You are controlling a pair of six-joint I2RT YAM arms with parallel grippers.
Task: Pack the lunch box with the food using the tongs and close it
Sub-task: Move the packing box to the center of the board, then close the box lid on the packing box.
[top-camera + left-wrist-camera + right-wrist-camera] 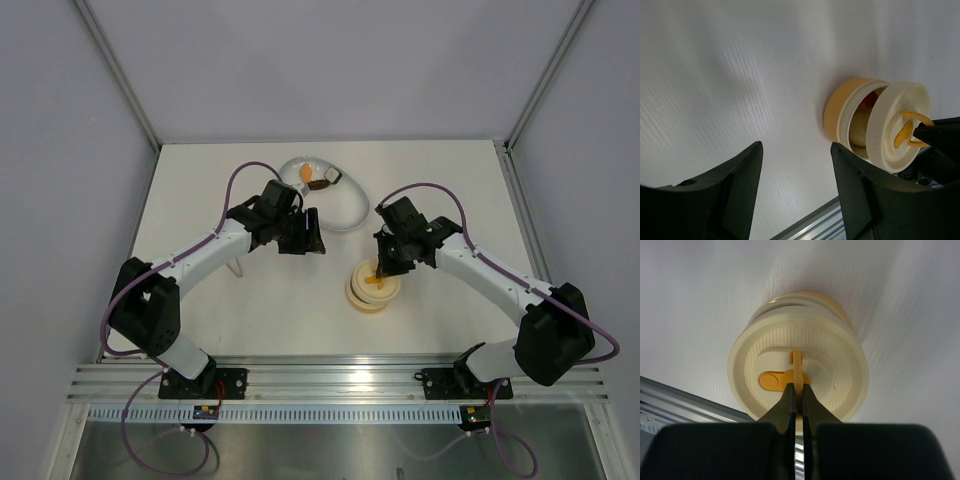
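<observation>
left gripper (796,147) — jaws parted, empty, above bare surface (740,75) | right gripper (796,392) — pinched tight on orange tab (772,381) of lid (840,365) | lid askew over lunch box (835,115), food (860,127) visible inside | lunch box centre-front on surface, near white dish (345,205)

a white oval dish (350,205) sits just above the centre of the frame on a white table (450,190). a ribbed aluminium rail (340,373) spans the bottom.
</observation>
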